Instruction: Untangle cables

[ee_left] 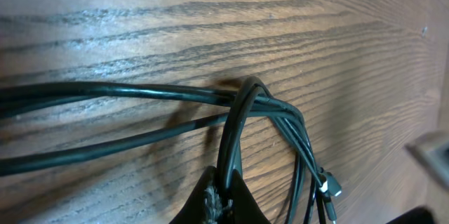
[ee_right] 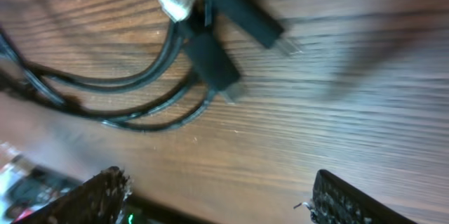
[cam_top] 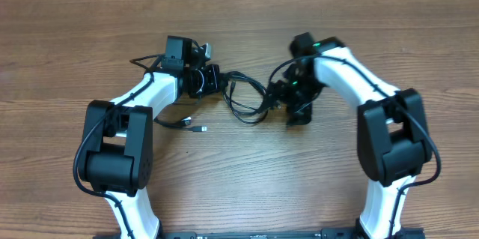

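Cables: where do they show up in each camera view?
Overhead: cables mid-picture, slightly above centre.
Left wrist: cables running from the left edge to lower right, one loop pinched in the left hand.
Right wrist: cables upper left, plugs near top centre.
Shared landmark: the wood-grain table.

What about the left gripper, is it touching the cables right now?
Touching. The left wrist view shows the left gripper shut, with one loop of the cables pinched between its tips.
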Robot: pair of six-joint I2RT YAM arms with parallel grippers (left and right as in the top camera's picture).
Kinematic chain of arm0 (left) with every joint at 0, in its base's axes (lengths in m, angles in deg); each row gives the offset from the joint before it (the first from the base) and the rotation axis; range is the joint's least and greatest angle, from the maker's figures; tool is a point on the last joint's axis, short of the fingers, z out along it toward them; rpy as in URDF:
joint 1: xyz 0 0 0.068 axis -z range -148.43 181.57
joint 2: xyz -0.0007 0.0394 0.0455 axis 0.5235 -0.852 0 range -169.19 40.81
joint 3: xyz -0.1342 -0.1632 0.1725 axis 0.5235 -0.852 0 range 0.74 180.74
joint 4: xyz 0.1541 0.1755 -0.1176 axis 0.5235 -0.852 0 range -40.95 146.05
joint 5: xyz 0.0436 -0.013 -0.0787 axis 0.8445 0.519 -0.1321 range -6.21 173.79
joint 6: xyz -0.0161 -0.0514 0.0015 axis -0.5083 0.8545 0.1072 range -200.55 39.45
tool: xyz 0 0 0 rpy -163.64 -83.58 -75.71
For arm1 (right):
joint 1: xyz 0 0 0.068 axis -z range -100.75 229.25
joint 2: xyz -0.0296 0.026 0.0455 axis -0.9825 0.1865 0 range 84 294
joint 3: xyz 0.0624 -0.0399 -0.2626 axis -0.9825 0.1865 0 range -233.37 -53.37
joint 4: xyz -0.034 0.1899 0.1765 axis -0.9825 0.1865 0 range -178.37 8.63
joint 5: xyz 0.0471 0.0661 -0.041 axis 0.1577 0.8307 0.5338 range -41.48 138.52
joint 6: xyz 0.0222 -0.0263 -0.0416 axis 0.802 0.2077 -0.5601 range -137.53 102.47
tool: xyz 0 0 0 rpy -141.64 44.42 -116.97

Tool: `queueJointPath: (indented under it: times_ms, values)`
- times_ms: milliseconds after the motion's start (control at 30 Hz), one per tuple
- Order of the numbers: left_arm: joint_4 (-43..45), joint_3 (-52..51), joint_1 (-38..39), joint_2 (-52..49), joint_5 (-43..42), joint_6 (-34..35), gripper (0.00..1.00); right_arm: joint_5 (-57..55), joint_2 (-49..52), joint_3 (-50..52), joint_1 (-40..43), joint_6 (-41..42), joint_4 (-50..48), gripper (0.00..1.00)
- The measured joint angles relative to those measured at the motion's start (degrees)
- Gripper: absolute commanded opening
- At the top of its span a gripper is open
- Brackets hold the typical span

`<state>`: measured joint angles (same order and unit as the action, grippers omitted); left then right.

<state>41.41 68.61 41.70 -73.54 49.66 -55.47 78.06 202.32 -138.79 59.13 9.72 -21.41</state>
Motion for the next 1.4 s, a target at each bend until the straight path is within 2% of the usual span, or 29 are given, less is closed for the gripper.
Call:
queueJointPath:
  times_ms: [267,433,567,900,1100,1400]
  values:
    - [-0.2,0.0,0.0,0.0,-0.2,3.6,0.04,-18.0,0.0,0.0,-9.3,20.0,-6.7,0.68]
    - [-0.2,0.0,0.0,0.0,-0.2,4.3,0.05,-24.8,0.0,0.0,-12.3,26.3,-9.0,0.63]
    - [-0.2,0.0,0.0,0.0,-0.2,4.6,0.04,-28.4,0.0,0.3,-13.4,28.1,-9.0,0.63]
    - [-1.1,0.0,0.0,0.0,0.9,4.7,0.04,-34.0,-2.0,6.8,-13.7,25.9,-8.7,0.67]
    - [-1.7,0.0,0.0,0.0,2.6,4.8,0.04,-34.2,-2.3,7.1,-9.7,18.8,-4.8,0.68]
    - [-2.1,0.0,0.4,0.0,5.9,4.8,0.04,-34.6,-2.3,7.3,-0.5,8.0,-3.0,0.77]
